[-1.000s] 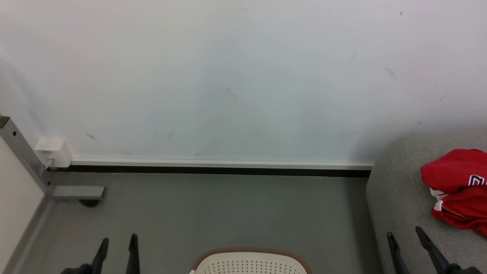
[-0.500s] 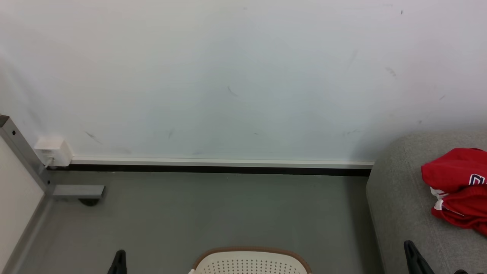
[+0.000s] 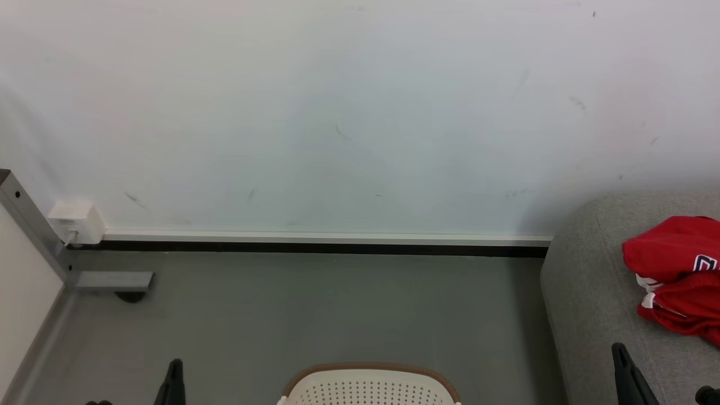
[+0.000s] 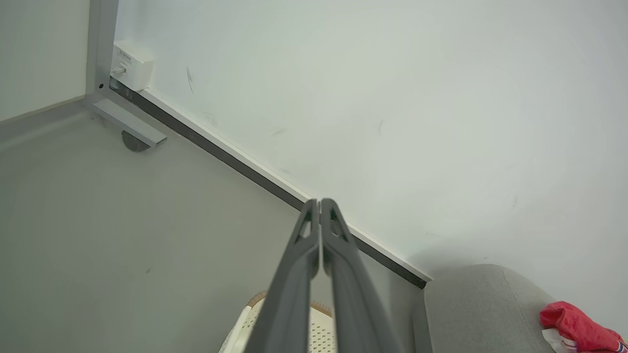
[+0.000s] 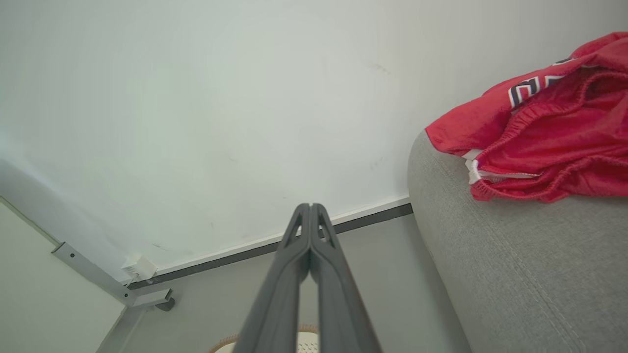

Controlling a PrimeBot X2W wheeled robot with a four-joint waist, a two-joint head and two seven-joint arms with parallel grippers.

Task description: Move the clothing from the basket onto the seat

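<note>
You are seeing the clothing [image 3: 675, 275] lying crumpled on the seat [image 3: 590, 304], the basket [image 3: 368, 388] standing left of the seat, and your left gripper [image 4: 320, 203] and right gripper [image 5: 310, 207] each pressing its fingertips together, empty.

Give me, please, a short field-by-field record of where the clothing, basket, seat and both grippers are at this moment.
clothing: red, crumpled in a heap on the seat
seat: grey, at the right, by the wall
basket: on the floor, bottom centre of the head view; interior mostly out of frame
left gripper: shut, nothing held
right gripper: shut, nothing held, apart from the clothing
task state: clothing lies on the seat
</note>
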